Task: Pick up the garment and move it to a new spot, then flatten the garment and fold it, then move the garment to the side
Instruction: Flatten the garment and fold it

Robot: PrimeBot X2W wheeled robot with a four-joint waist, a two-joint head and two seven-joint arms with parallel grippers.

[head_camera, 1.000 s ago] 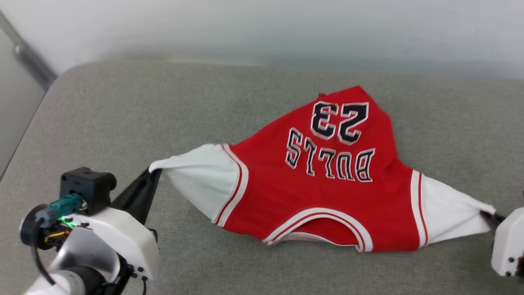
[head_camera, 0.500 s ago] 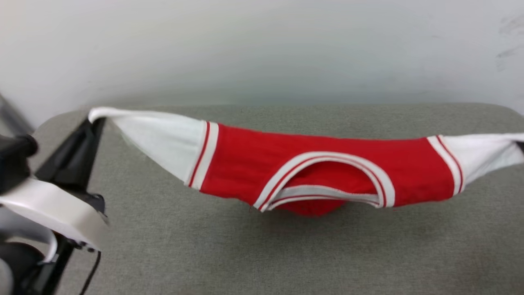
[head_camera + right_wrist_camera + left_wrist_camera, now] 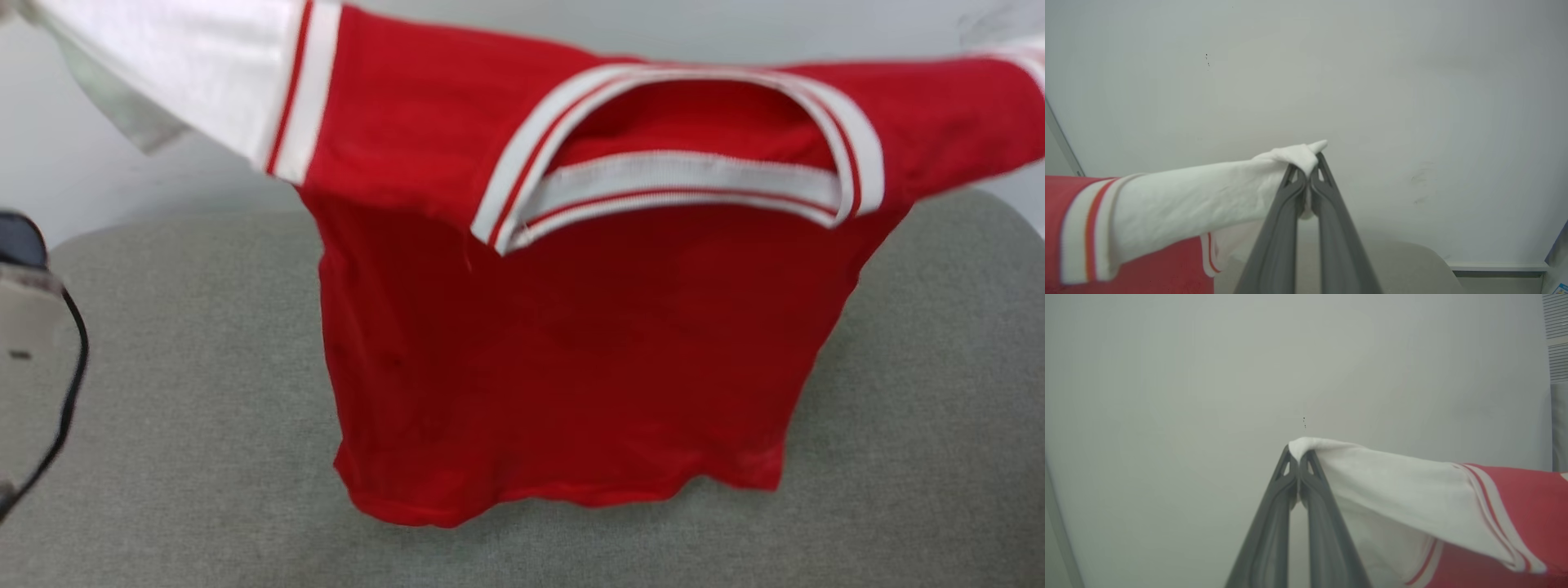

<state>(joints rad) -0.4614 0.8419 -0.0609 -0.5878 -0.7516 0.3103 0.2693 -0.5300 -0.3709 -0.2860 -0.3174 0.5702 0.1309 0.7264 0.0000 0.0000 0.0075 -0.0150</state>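
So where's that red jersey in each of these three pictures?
Head view: the garment hangs across the top and middle, above the grey cushion.
Left wrist view: the garment is at the lower right, its white sleeve tip pinched in the left gripper.
Right wrist view: the garment is at the lower left, the other sleeve tip pinched in the right gripper.
Shared landmark: the pale wall behind it.

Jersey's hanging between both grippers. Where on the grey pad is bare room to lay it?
Bare grey pad lies left of the garment, up to the left arm, and right of it toward the rounded corner. A narrow strip runs before the hem. Under the hem it is bare.
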